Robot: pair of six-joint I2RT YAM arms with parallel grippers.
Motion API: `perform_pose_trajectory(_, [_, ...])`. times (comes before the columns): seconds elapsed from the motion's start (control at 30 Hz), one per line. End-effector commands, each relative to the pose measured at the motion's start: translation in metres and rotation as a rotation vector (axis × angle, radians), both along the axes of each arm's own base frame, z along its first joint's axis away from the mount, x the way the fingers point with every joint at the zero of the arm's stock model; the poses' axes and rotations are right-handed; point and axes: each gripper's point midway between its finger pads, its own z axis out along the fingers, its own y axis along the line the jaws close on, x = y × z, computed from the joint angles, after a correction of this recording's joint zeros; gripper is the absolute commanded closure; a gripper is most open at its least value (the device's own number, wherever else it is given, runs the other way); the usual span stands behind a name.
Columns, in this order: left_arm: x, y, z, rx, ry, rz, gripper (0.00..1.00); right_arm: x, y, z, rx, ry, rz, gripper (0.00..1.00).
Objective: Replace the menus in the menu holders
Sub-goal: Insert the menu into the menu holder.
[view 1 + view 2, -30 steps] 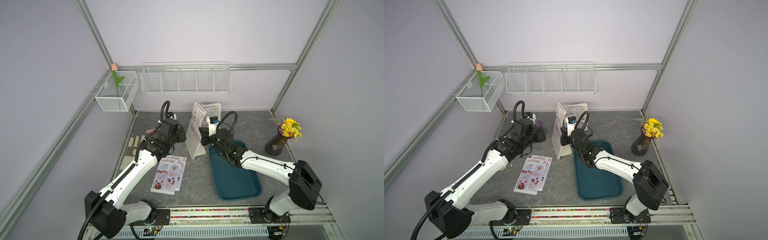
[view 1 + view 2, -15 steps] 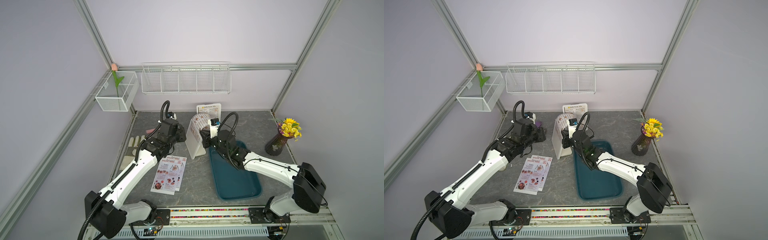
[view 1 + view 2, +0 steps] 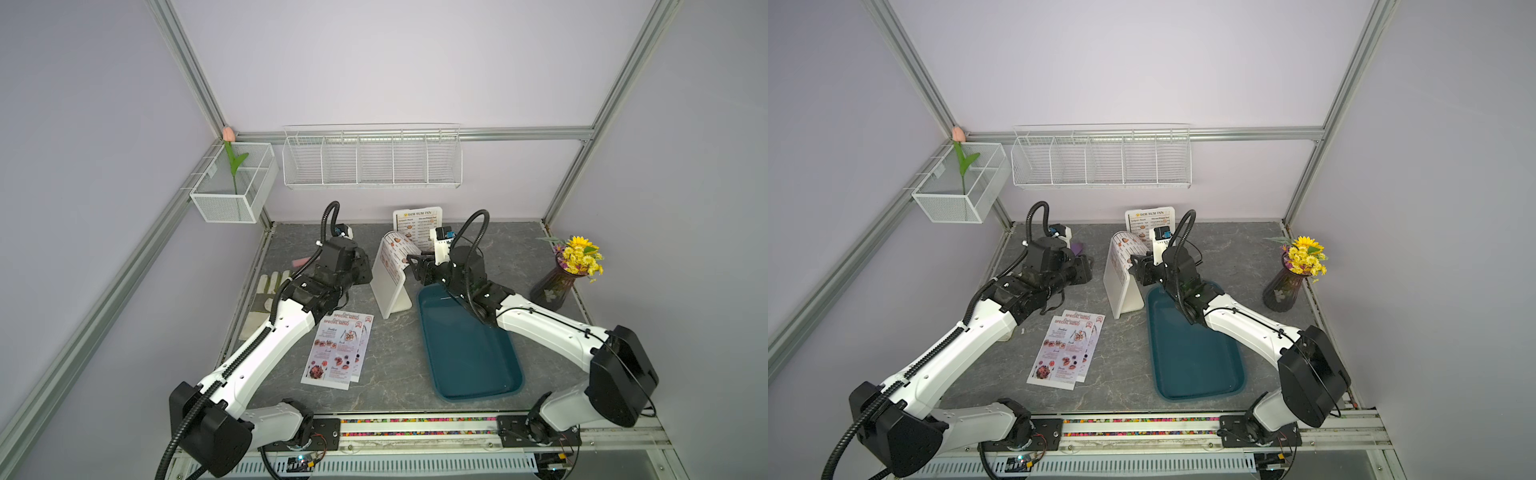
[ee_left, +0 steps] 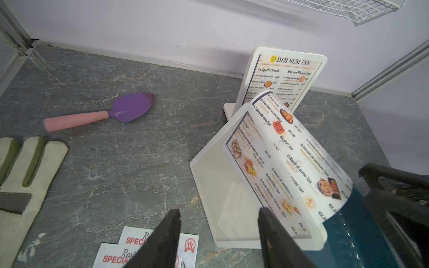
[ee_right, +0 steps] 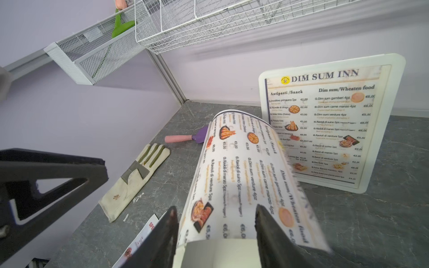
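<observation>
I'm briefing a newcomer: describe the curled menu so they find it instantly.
Start at the teal tray. At its far left corner stands a white tent-shaped holder; the curled menu arches over its top, unlike the flat menu framed behind.
</observation>
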Motion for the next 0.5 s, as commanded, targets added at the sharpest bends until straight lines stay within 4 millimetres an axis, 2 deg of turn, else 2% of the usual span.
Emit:
perform_pose_trajectory(0.0, [0.004, 0.002, 0.002, 0.000, -0.005, 0.017, 0.44, -0.002, 0.000, 0.010, 0.035, 0.021, 0.031, 0.39])
perform_pose_trajectory(0.13, [0.005, 0.001, 0.002, 0.006, -0.003, 0.013, 0.44, -0.001, -0.024, 0.010, 0.024, 0.064, -0.013, 0.30])
perform_pose_trajectory(0.2, [0.006, 0.001, 0.002, 0.009, -0.001, 0.013, 0.44, 0.004, -0.036, 0.005, 0.028, 0.123, -0.023, 0.27])
perform_pose_trajectory(0.33, [0.007, -0.001, 0.003, 0.005, -0.001, 0.010, 0.44, 0.016, -0.057, -0.009, 0.067, 0.272, 0.003, 0.13])
perform_pose_trajectory(0.47, [0.008, -0.005, 0.004, 0.005, -0.001, 0.002, 0.44, 0.029, -0.066, -0.021, 0.158, 0.395, 0.060, 0.13])
